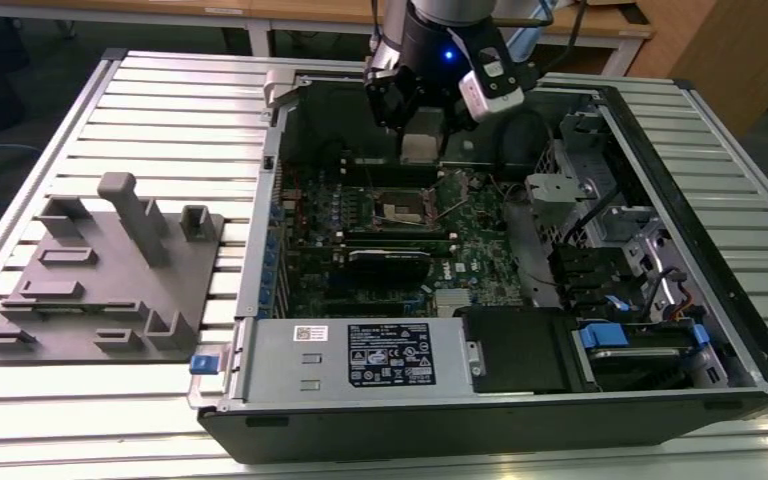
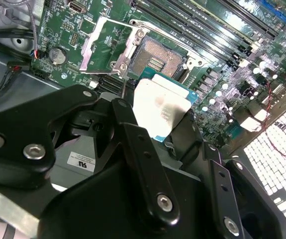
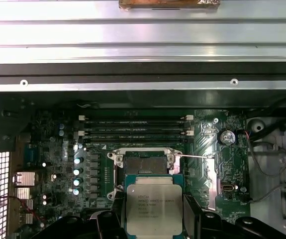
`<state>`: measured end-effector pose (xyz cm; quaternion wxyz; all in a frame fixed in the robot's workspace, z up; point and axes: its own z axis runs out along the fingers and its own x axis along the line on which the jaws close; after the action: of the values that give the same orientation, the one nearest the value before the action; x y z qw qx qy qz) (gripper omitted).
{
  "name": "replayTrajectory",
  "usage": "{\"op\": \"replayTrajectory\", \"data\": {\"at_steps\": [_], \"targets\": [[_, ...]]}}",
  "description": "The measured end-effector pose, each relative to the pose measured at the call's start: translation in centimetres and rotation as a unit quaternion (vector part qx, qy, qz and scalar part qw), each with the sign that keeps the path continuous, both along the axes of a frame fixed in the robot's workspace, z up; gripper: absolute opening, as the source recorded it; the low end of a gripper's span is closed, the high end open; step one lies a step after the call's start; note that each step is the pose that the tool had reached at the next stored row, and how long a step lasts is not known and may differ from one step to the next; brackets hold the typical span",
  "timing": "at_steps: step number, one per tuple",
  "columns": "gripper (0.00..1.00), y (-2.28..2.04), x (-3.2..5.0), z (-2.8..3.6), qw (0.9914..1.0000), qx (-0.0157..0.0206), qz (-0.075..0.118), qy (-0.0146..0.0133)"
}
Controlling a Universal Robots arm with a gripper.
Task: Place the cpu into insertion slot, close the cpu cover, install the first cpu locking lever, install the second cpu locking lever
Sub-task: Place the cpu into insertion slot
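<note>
My gripper (image 1: 419, 152) hangs over the back of the open computer case, shut on the cpu (image 1: 419, 146), a flat square chip with a silver-grey top. In both wrist views the black fingers (image 3: 114, 219) clamp the cpu (image 3: 153, 203) (image 2: 158, 105) by two opposite edges. The insertion slot (image 1: 403, 207) (image 3: 145, 163) (image 2: 155, 57) lies bare on the green board, a little ahead of and below the chip. The cpu cover (image 2: 102, 46), a silvery frame with a square window, is swung open beside the slot. A thin locking lever (image 3: 195, 156) sticks out sideways from the socket.
Long black memory slots (image 3: 135, 130) run beside the socket. A power supply box (image 1: 384, 355) with a black label fills the case's near side. Drive bays and cables (image 1: 624, 260) sit at the exterior view's right. A grey fixture block (image 1: 104, 275) stands on the table to the left.
</note>
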<state>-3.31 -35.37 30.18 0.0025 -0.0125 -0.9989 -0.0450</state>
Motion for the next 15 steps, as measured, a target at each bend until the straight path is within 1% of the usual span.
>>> {"op": "replayTrajectory", "data": {"at_steps": [5, 9, 15], "targets": [[0.54, 0.00, 0.00, -0.46, 1.00000, -0.0001, 0.000, 0.0000], [0.54, 0.00, 0.00, -0.51, 1.00000, -0.0002, 0.000, 0.0001], [0.54, 0.00, 0.00, -0.75, 1.00000, -0.0003, 0.000, 0.0001]]}}
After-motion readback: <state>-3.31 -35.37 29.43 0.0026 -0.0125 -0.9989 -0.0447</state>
